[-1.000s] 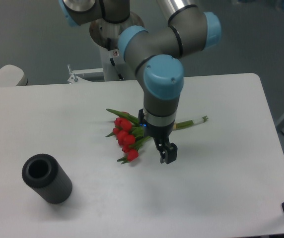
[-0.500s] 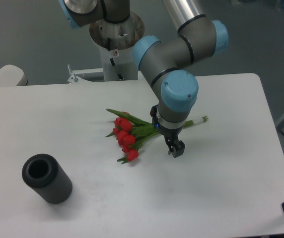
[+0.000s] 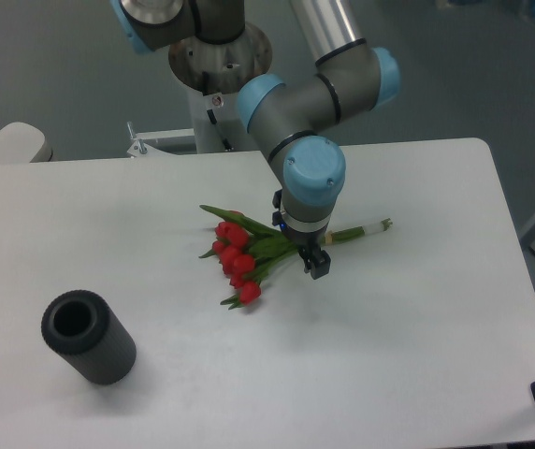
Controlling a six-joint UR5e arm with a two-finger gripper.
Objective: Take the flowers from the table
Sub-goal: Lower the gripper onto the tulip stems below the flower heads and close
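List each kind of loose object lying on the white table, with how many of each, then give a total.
Bunch of red tulips: 1
Dark grey cylinder: 1
Total: 2

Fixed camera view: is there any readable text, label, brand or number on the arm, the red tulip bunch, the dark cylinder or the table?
No text can be read anywhere in this view.
Grey and blue robot arm: no readable marking.
Small tag on the arm's base column: too small and blurred to read.
Dark grey ribbed cylinder: no label.
Bunch of red tulips and white tabletop: no text.
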